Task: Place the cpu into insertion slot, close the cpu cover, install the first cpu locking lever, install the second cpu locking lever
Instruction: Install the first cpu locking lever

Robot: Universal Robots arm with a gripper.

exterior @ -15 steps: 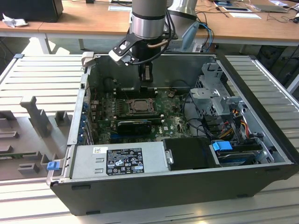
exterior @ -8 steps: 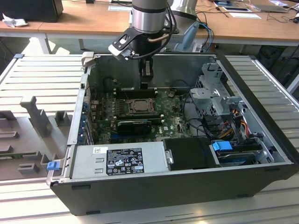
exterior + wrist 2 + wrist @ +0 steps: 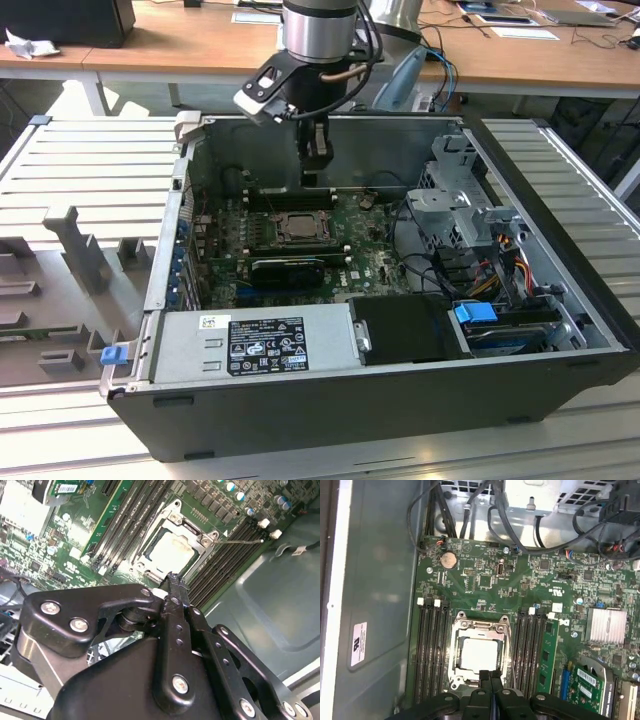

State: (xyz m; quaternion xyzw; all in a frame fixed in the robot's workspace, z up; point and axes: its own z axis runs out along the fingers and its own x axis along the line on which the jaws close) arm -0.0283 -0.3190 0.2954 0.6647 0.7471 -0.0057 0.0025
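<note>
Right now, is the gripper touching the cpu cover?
Apart. In the exterior view the gripper hangs above the cpu cover, and the memory slots show in the gap between its tip and the cover.

Wrist [image 3: 318, 25] was silver-grey cyl., black cables [image 3: 372, 45] looped round it, gripper [image 3: 171, 580] was matte black, w/ silver screws [image 3: 180, 682] on linkage bars.
</note>
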